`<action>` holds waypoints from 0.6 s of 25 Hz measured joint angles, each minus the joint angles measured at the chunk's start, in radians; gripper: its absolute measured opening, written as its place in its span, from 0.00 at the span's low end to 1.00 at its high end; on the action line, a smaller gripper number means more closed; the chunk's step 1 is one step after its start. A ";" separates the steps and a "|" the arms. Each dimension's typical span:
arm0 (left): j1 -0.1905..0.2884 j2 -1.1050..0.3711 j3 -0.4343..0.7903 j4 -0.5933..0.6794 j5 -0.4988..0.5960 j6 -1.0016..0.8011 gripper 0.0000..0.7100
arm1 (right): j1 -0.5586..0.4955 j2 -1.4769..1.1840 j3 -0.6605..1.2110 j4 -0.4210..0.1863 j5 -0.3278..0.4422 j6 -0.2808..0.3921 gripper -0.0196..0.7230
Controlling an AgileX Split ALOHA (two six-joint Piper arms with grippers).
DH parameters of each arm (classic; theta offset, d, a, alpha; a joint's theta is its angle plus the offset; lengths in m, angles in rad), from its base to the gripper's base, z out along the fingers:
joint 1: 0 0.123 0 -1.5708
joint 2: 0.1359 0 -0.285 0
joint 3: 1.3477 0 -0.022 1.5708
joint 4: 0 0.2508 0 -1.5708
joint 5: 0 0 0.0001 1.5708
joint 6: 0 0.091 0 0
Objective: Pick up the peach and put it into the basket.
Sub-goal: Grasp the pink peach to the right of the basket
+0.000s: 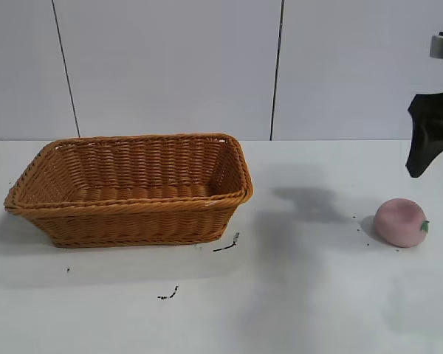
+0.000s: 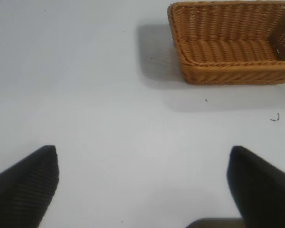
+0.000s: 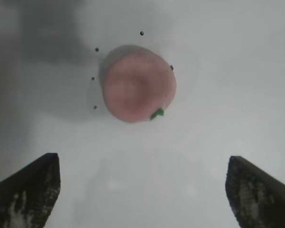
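A: What is the biggest thing here?

B: The white table (image 1: 317, 310). Next comes the basket (image 1: 133, 193). It is brown and woven, and it sits on the left side of the table, a bit toward the far edge. Nothing shows inside it.

A: Where is the peach?

B: The peach (image 1: 401, 223) is way over on the right, well apart from the basket. It lies on the table, pink and round, with a tiny green leaf (image 1: 424, 226) on its right side.

A: Is a hand holding it?

B: No. The right gripper (image 3: 142, 190) hangs in the air above the peach, a little farther back. Its two black fingers (image 3: 31, 190) are spread wide, with nothing between them. It does not touch the peach.

A: And the other one?

B: The left gripper (image 2: 142, 190) is spread wide too and holds nothing. It is over bare table, well away from the basket.

A: Anything smaller?

B: Some little dark crumbs (image 1: 168, 294) lie on the table near the basket.
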State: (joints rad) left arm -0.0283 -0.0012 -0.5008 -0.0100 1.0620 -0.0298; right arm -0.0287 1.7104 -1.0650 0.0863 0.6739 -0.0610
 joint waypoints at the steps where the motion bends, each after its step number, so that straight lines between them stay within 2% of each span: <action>1: 0.000 0.000 0.000 0.000 0.000 0.000 0.98 | 0.000 0.019 -0.001 0.000 -0.029 0.000 0.91; 5: 0.000 0.000 0.000 0.000 0.000 0.000 0.98 | 0.000 0.106 -0.001 0.004 -0.107 -0.009 0.91; 11: 0.000 0.000 0.000 0.000 0.000 0.000 0.98 | 0.000 0.196 -0.001 0.053 -0.162 -0.107 0.91; 15: 0.000 0.000 0.000 0.000 0.000 0.000 0.98 | 0.000 0.207 -0.001 0.056 -0.186 -0.154 0.91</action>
State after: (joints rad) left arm -0.0283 -0.0012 -0.5008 -0.0100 1.0620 -0.0298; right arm -0.0287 1.9170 -1.0661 0.1425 0.4883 -0.2149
